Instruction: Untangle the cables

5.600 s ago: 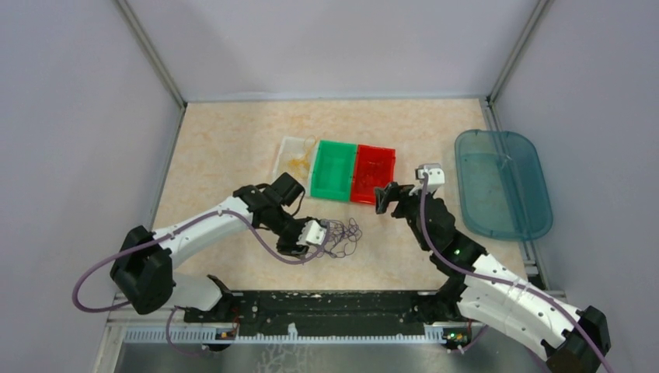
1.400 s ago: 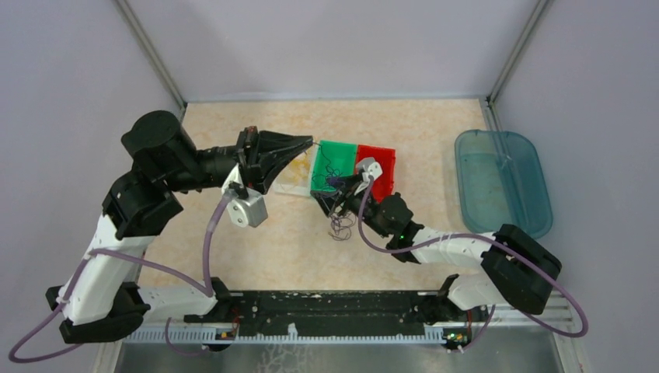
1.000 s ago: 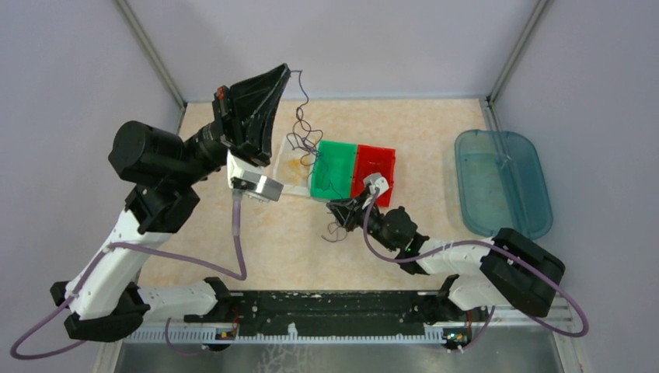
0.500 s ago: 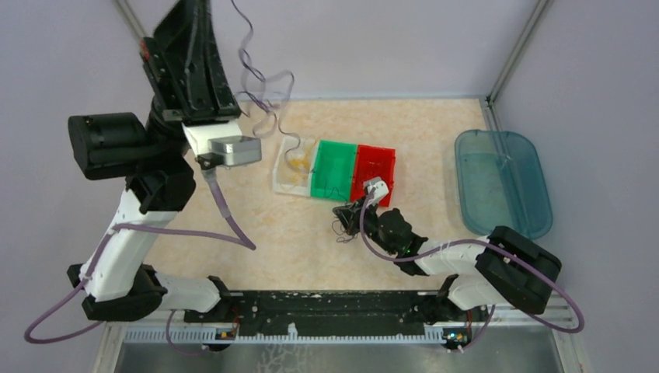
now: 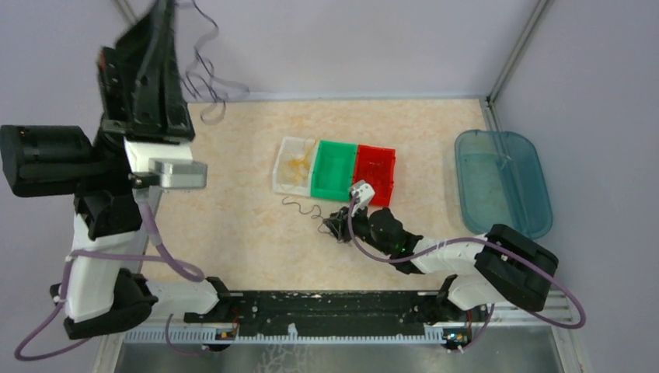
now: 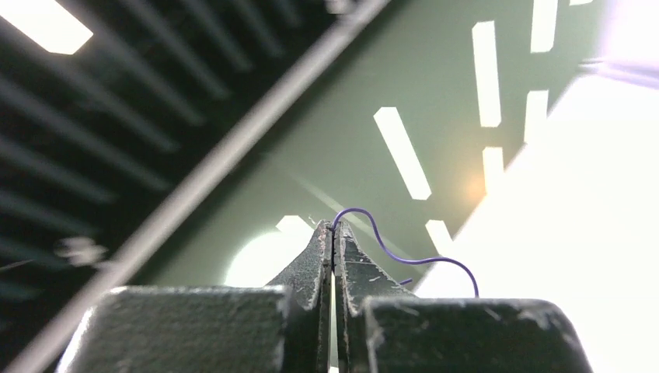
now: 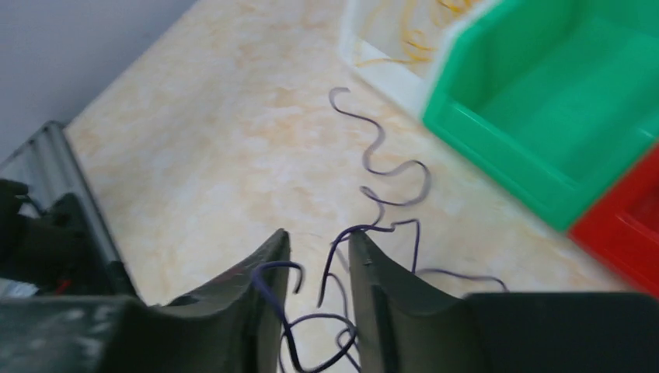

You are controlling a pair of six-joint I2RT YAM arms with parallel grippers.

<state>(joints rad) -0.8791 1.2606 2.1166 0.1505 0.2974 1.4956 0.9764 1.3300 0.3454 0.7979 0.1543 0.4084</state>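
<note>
My left gripper (image 5: pixel 165 9) is raised high at the back left, pointing up. In the left wrist view it (image 6: pixel 334 227) is shut on the end of a dark purple cable (image 6: pixel 388 252), which dangles in loops (image 5: pixel 203 78) beside the arm. My right gripper (image 5: pixel 330 227) is low over the table in front of the bins. Its jaws (image 7: pixel 319 237) stand apart, with loose loops of purple cable (image 7: pixel 342 272) lying between them, not pinched. One purple strand (image 5: pixel 299 206) snakes away toward the white bin (image 7: pixel 373 155).
A white bin (image 5: pixel 281 172) holding yellow-orange cables (image 5: pixel 298 163), a green bin (image 5: pixel 332 169) and a red bin (image 5: pixel 374 172) stand in a row at mid-table. A teal tray (image 5: pixel 501 183) lies at the right. Grey walls enclose the table.
The left arm has swung up and to the left, drawing a purple cable out of the tangle. The right gripper has partly closed, and a strand now lies on the table to its left.
</note>
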